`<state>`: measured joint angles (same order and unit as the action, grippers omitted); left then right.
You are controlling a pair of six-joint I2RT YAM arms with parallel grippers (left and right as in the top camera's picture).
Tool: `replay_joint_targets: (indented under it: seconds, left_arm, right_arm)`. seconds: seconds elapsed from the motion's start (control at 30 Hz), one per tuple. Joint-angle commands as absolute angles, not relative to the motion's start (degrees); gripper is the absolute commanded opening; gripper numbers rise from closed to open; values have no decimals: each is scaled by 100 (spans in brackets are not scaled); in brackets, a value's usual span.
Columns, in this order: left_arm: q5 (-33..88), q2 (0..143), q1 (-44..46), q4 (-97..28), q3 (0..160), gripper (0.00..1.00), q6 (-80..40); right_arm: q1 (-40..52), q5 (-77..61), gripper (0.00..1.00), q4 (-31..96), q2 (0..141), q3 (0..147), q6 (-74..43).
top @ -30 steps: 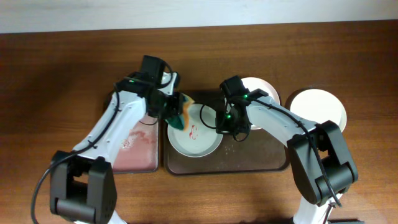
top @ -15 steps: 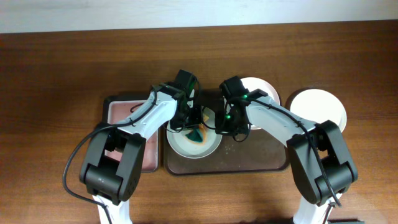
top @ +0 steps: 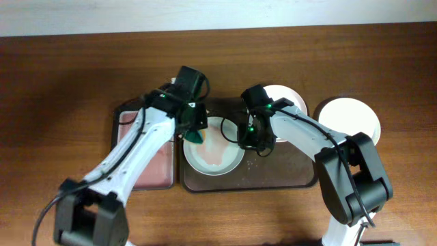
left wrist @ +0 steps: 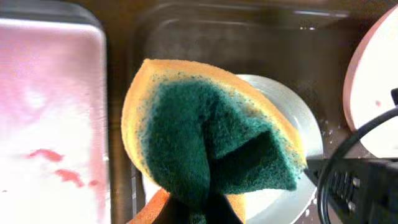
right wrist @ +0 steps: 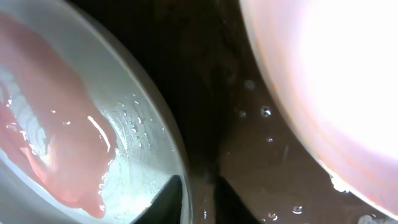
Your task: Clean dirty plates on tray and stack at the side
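While pinching the folded cloth [left wrist: 205, 137] firmly in the left gripper [top: 193, 125], hovering it over the upper left rim of the pale green plate [top: 218, 160], at the left end of the tray [top: 287, 171]; touching the plate or not, impossible to tell. Not showing the left fingertips clearly in the wrist view, only squeezing hard enough for bending the cloth in two. Clamping the right rim of this same plate with the right gripper [right wrist: 199, 186], closing nearly to the end, one finger inside the rim and one outside, probably for keeping the plate from sliding. Carrying a thin wet pink film across the middle instead of sharp red marks, so seeming half wiped and not clean yet. Lying on the upper right part of the tray, partly under the right arm [top: 307, 137], the pale pink plate [top: 285, 99], with the centre mostly hidden. Sitting outside the tray on the table [top: 68, 68], close beside it on the right, the whitish plate [top: 349, 119], looking clean from above and probably starting the stack. Lying just left of the tray, the smaller black-rimmed pink tray [top: 150, 164] with red traces inside. Judging one plate likely done, one being wiped, one waiting, and stacking of two remaining.
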<state>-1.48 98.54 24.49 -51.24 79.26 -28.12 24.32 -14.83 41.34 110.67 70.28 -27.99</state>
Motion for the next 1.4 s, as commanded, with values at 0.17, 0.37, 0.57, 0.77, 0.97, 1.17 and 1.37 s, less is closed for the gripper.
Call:
replay_joint_targets:
  seconds: [0.17, 0.37, 0.57, 0.77, 0.97, 1.17, 1.37]
  left_arm:
    - [-255, 9769, 1376, -5586, 7793, 0, -1741]
    - [296, 9776, 580, -4928, 6882, 0, -1087]
    - [493, 9780, 464, -3809, 5983, 27, -1041]
    - [489, 9780, 464, -3778, 5874, 64, -1041]
    - [145, 9780, 464, -3953, 5699, 71, -1039]
    - [106, 9780, 467, -3771, 5419, 63, -1039]
    - [108, 9780, 471, -3774, 5415, 7, -1039]
  right_arm:
    - [2561, -1455, 4, 4285, 11008, 7030, -2766]
    - [2550, -655, 4, 4633, 10593, 7140, -2541]
    - [2556, 1186, 4, 4810, 9365, 7240, -1645]
    - [2764, 2504, 4, 4978, 8527, 7244, -1479]
    - [3750, 4359, 4, 4910, 8265, 7244, -1194]
    - [4252, 5043, 4, 4781, 8265, 7244, -1199]
    - [4252, 5041, 4, 4779, 8265, 7244, -1203]
